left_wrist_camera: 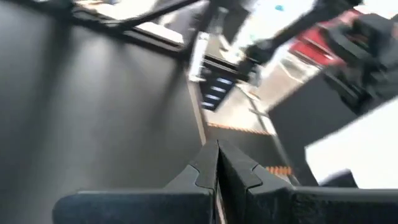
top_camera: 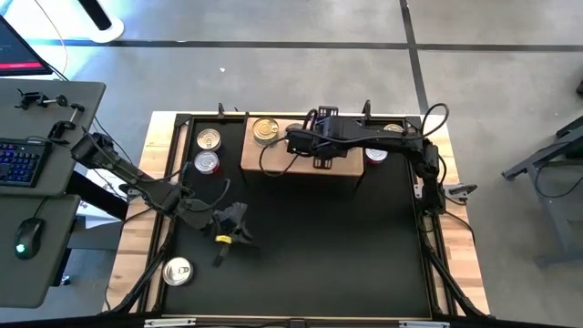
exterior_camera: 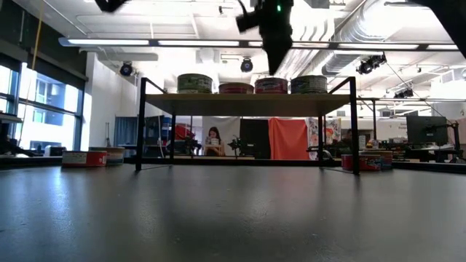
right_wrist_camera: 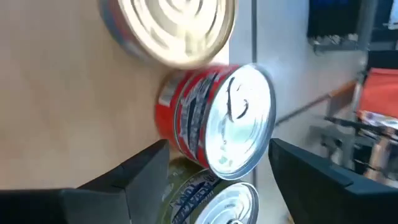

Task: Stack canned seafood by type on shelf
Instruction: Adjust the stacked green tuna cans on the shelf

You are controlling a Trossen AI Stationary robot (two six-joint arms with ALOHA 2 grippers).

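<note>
Though unheld, red can (right_wrist_camera: pixel 214 118) between fingers (right_wrist_camera: pixel 143 171)

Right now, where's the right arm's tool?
In the high view the right tool hangs over the shelf, beside the gold-lidded can; its wrist view shows it open astride a red-sided can.

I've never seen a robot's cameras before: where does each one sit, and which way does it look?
High: above, straight down on the shelf; both arms show.
Low: table height, level across the mat; the right arm hangs above the shelf.
Left wrist: along the shut left gripper over the mat.
Right wrist: past the open right gripper at a red can.
High and low share the shelf.
</note>
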